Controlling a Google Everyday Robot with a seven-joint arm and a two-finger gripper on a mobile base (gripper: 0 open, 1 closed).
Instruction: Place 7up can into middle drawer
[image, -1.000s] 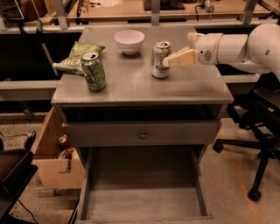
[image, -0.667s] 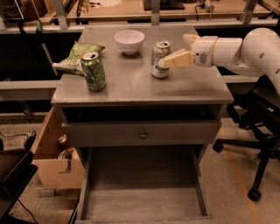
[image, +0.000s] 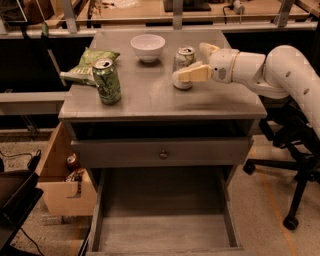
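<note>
Camera view looks down on a grey table (image: 210, 102) with the 7up can (image: 182, 64) standing upright towards its far right part, well above the middle drawer (image: 165, 215). The pincer (image: 189, 61) reaches in from the right on a white arm and sits at the can. It is open, with its fingers spread. The nearer finger (image: 192, 74) lies across the can's near side, about halfway up. The other finger points up just right of the can's shiny top. Whether either finger actually presses on the can cannot be told.

The middle drawer is pulled out towards the near edge of the scene, below the table top, and its pale plank floor is bare. Above it is a grey drawer front with a small round knob (image: 163, 154).

On the table's left part stands a dark green can (image: 106, 81), upright, with a green snack bag (image: 89, 65) lying just behind it. A white bowl (image: 148, 47) sits at the far side, left of the 7up can and apart from it. A cardboard box (image: 60, 185) stands on the floor to the left of the table, and a black office chair (image: 295, 150) stands to the right.
</note>
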